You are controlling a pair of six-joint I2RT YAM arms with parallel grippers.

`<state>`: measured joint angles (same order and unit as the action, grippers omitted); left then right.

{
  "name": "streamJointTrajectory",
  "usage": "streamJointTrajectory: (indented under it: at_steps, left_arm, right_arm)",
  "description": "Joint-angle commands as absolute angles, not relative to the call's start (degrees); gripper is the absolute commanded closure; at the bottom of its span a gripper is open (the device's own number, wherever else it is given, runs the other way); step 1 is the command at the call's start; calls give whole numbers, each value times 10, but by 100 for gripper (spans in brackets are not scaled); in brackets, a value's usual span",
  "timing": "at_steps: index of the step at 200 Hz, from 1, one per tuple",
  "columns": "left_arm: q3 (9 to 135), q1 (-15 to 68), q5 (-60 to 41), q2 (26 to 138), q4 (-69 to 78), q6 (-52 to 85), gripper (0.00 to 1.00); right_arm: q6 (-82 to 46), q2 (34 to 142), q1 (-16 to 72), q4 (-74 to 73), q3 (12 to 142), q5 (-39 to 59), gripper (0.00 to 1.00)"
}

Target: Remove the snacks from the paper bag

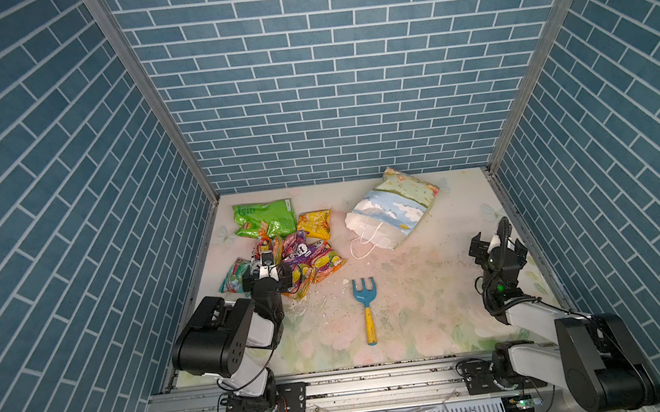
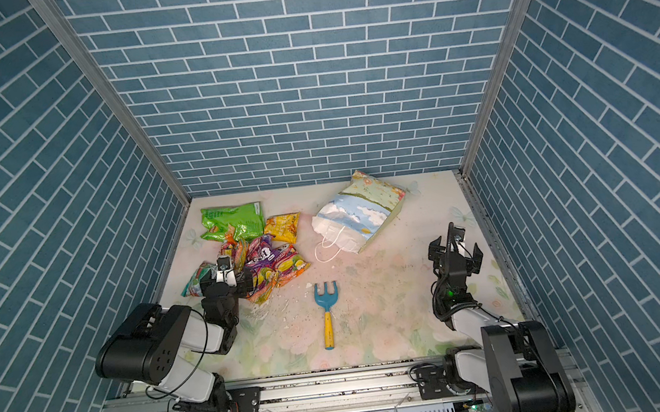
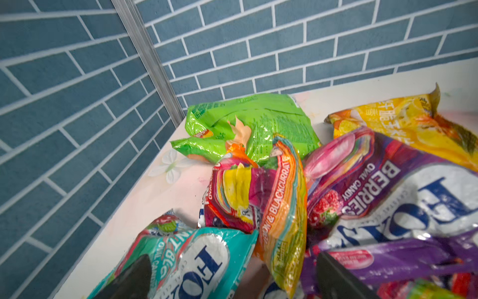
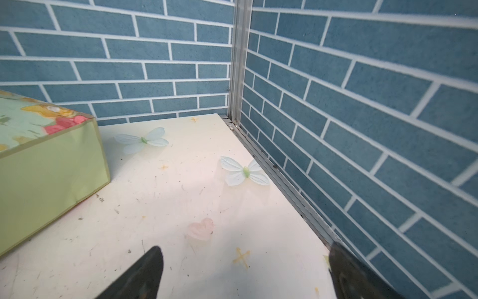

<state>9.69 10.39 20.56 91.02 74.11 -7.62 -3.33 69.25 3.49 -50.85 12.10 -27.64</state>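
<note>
A toy rake with a blue head and yellow handle lies in the middle of the bench, tines pointing away from the arm bases. A little beyond its tines and well off to its right, the right pincer hangs released over bare bench by the side wall. Its jaws are wide and nothing sits between its fingers.

At about the same depth, left of the rake, the left pincer is also released. Its jaws are spread above the near edge of the snacks and grasp nothing. In the left wrist view one finger shows over the teal packet, the other by the purple packet.

The heap lies outside the bag, left of and beyond the rake. The orange-red fruit-print packet is nearest the rake, then the yellow-orange packet, with the large green packet farthest. Beyond the rake and slightly right, the paper bag lies on its side, clear of the heap, its mouth and white cord handle towards the rake.
</note>
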Motion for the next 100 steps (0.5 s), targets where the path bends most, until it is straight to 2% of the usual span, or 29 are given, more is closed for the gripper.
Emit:
streamJointTrajectory:
  at_steps: [1, 100]
  left_arm:
    - [105, 100, 212, 911, 772, -82, 0]
    - [127, 100, 223, 900, 719, -77, 0]
  right_arm:
    - [-68, 722, 16, -554, 123, -257, 1]
    - [-93, 797, -18, -586, 132, -201, 1]
